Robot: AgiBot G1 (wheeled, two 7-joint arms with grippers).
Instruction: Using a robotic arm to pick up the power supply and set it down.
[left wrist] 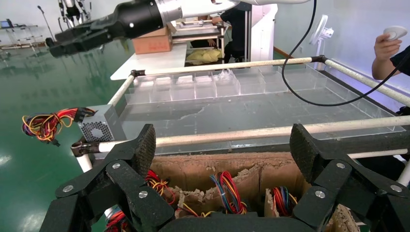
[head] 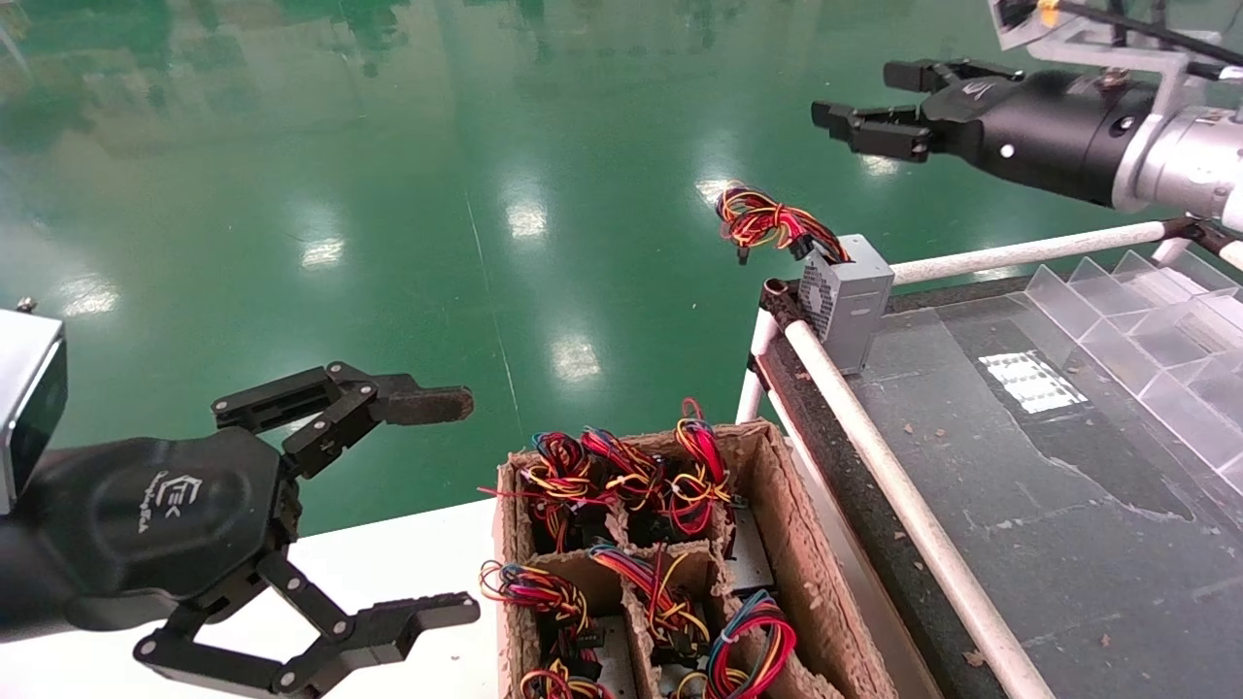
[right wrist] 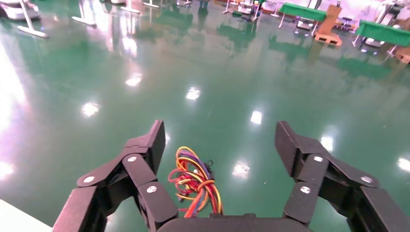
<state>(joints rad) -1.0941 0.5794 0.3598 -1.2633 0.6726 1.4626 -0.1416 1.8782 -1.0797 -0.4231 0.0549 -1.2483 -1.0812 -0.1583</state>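
The power supply (head: pixel 847 299), a small silver-grey box with a vent grille, stands on the far left corner of the dark work table (head: pixel 1049 466). Its red, yellow and black wire bundle (head: pixel 767 221) hangs out over the green floor. My right gripper (head: pixel 859 97) hovers above and behind it, open and empty. In the right wrist view only the wire bundle (right wrist: pixel 193 181) shows between the spread fingers of the right gripper (right wrist: pixel 220 133); the box is hidden under the palm. My left gripper (head: pixel 461 505) is open and empty at the lower left. The left wrist view shows the power supply (left wrist: pixel 96 128) beyond the left gripper (left wrist: pixel 223 137).
A cardboard crate (head: pixel 782 515) with compartments holds several more wired units beside the table. White tube rails (head: pixel 874 456) edge the table, and clear plastic dividers (head: pixel 1146 311) stand at its far right. A white surface (head: pixel 408 573) lies under my left gripper. A person's hand (left wrist: pixel 389 46) holds a controller.
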